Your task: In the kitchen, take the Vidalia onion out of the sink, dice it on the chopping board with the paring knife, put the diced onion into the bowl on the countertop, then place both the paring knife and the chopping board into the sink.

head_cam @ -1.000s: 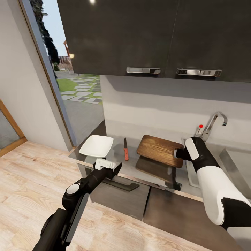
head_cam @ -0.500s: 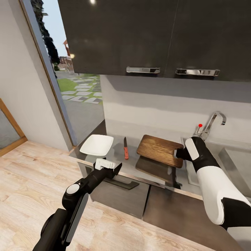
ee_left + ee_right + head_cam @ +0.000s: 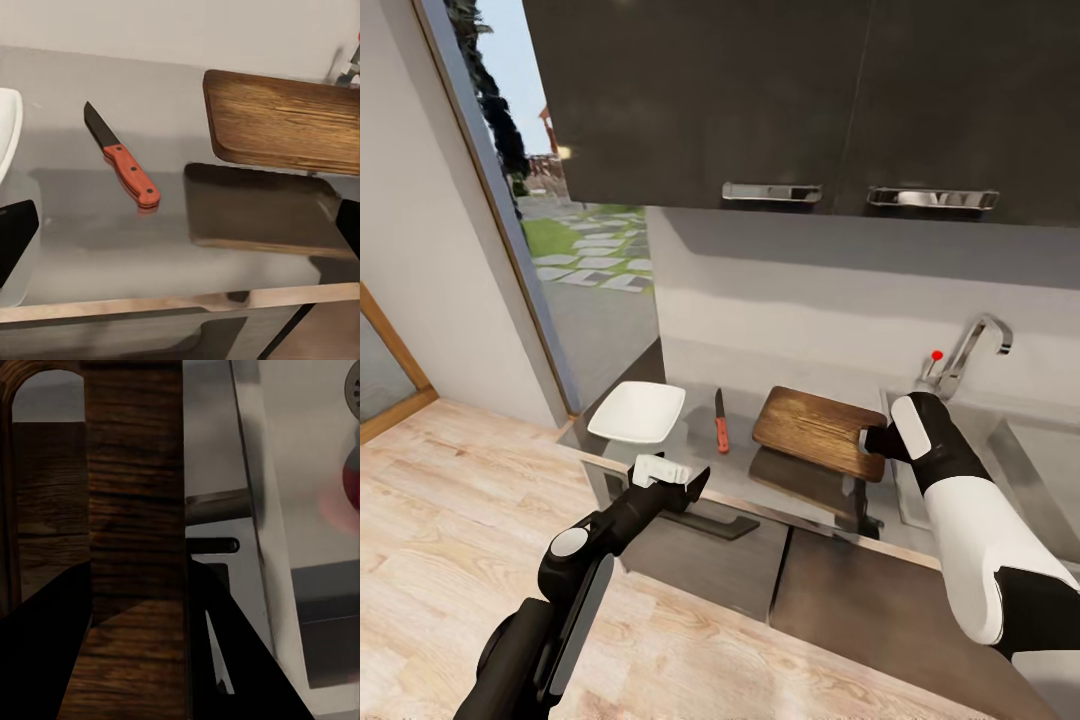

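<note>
I see a grey countertop [image 3: 740, 470] under dark cabinets, with a sink [image 3: 1040, 450] at its right end. My right gripper [image 3: 877, 440] is clamped on the board [image 3: 815, 430] at its handle end, nearest the sink; the board hangs lifted and tilted above the counter, its shadow on the surface below. In the right wrist view the wood of the board's handle bar [image 3: 135, 510] runs between the dark fingers [image 3: 45, 660], so I judge the grip firm. The knife [image 3: 720, 430] lies flat on the counter, between the board and the white bowl [image 3: 638, 412], which sits at the counter's left end; knife and bowl are apart. My left gripper [image 3: 660, 470] hovers spread and empty off the counter's front edge, near the bowl; its view looks over the knife [image 3: 124, 161]. I can see a round red thing, likely the onion, in the sink at the right edge of the right wrist view.

Over the last second the board has barely moved; only the camera has shifted a little. I take it I am pausing mid-carry; the board, I judge, is bound for the sink, with the knife left to fetch.
</note>
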Tool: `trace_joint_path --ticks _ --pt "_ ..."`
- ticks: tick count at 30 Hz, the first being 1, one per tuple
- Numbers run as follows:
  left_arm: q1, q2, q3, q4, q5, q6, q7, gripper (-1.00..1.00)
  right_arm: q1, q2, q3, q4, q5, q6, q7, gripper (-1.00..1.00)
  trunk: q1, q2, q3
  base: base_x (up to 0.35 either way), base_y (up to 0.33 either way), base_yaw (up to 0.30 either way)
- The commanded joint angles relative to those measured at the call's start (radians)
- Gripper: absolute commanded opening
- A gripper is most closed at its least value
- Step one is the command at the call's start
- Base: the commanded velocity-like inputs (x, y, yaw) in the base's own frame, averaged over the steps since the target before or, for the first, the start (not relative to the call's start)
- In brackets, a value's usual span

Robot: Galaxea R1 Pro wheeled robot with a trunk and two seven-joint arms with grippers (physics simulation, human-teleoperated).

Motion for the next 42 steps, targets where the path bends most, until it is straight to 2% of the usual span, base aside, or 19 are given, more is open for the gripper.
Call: trace_joint_path --ticks 1,17,36,42 --pt "-0.001 -0.001 0.001 -0.001 0.003 0.007 -0.003 1.00 -0.001 0.000 0.000 -0.001 -0.012 0.002 -0.009 -1.00 0.001 -0.002 -0.004 0.000 0.000 0.000" --pt "-0.001 -0.001 0.001 -0.001 0.003 0.007 -0.003 1.00 -0.001 0.000 0.000 -0.001 -0.012 0.002 -0.009 -1.00 0.001 -0.002 -0.030 0.000 0.000 0.000" --pt "-0.001 -0.001 -0.001 -0.001 0.003 0.007 -0.003 1.00 -0.001 0.000 0.000 -0.001 -0.012 0.002 -0.009 -1.00 0.001 -0.002 -0.031 0.000 -0.004 0.001" --pt "-0.001 -0.001 -0.001 -0.001 0.003 0.007 -0.003 1.00 -0.001 0.000 0.000 -0.001 -0.012 0.002 -0.009 -1.00 0.001 -0.002 -0.031 0.000 -0.004 0.169"
